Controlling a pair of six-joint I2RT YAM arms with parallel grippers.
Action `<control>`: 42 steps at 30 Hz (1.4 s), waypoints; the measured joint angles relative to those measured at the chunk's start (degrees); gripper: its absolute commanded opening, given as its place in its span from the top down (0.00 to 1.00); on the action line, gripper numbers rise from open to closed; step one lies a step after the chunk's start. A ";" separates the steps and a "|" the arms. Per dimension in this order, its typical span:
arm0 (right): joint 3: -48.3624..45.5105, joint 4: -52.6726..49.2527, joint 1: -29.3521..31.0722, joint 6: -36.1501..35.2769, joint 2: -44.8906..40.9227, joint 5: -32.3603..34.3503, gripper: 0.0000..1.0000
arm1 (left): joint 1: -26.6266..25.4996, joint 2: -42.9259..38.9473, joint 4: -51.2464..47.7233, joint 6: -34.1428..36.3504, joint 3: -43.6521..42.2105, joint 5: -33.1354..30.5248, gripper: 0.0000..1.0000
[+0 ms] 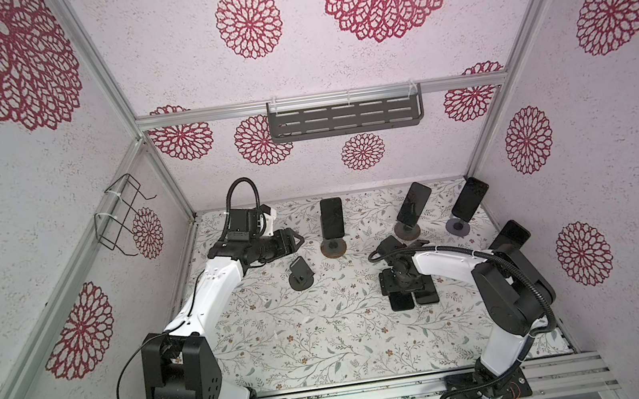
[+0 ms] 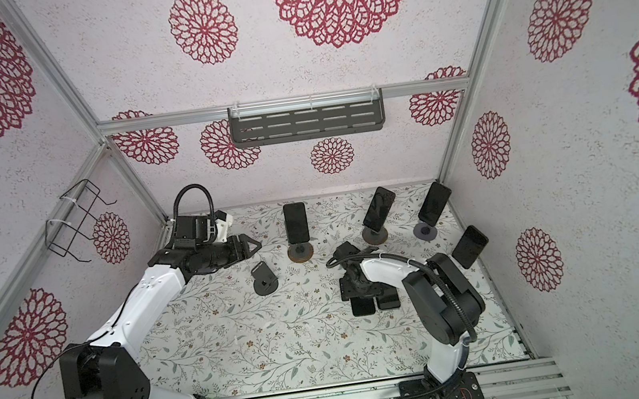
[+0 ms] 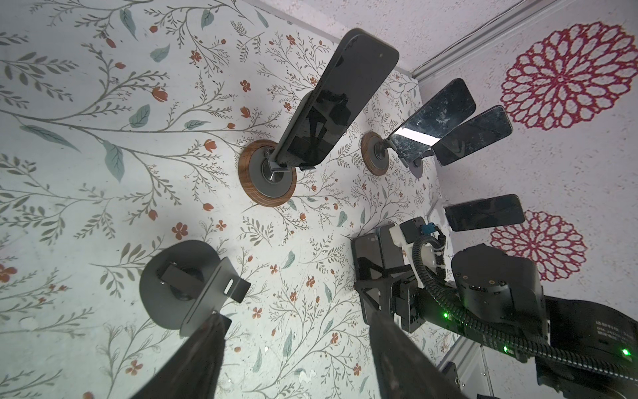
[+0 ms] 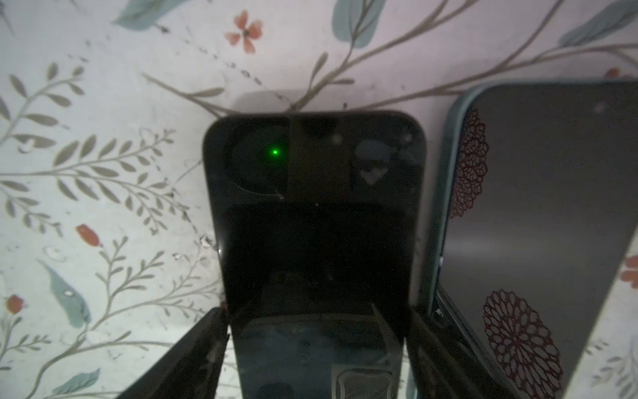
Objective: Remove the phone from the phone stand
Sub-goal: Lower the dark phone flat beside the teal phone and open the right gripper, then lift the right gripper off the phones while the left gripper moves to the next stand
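A dark phone point(image 4: 317, 221) lies flat on the floral table between my right gripper's point(image 4: 317, 311) fingers. The jaws stand open, with a thin gap at each edge of the phone. In both top views the right gripper point(image 1: 405, 288) points down over this phone point(image 1: 402, 302). A second phone point(image 4: 535, 224) lies flat beside it. A phone point(image 1: 331, 218) stands on a wood-rimmed phone stand point(image 1: 333, 247). My left gripper point(image 1: 294, 241) hovers open and empty left of it, above an empty black stand point(image 1: 302, 278). Its fingers point(image 3: 214, 331) frame bare table.
Three more phones stand on stands toward the back right: one point(image 1: 414, 202) on a wooden base, one point(image 1: 470, 198) on a grey base, one point(image 1: 509, 236) by the right wall. A wire rack point(image 1: 123, 218) hangs on the left wall and a shelf point(image 1: 345, 117) on the back wall.
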 measured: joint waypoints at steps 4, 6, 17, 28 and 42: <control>4.26 -3.76 1.81 0.13 -0.28 3.50 0.17 | 0.02 0.00 0.00 0.00 0.00 0.02 0.29; 6.60 -4.98 3.39 0.46 -0.44 5.20 0.20 | 0.04 0.00 -0.02 0.00 0.00 0.02 0.29; 7.98 -0.96 8.87 2.62 1.62 0.92 0.62 | 0.85 -0.02 -0.04 0.20 0.00 0.00 0.29; 3.93 2.51 7.67 2.99 4.44 -0.63 0.65 | 1.07 -0.24 0.00 0.20 0.00 0.09 0.29; 3.15 3.80 6.27 2.21 4.11 -0.48 0.65 | 1.16 -0.22 0.04 0.17 0.00 0.44 0.29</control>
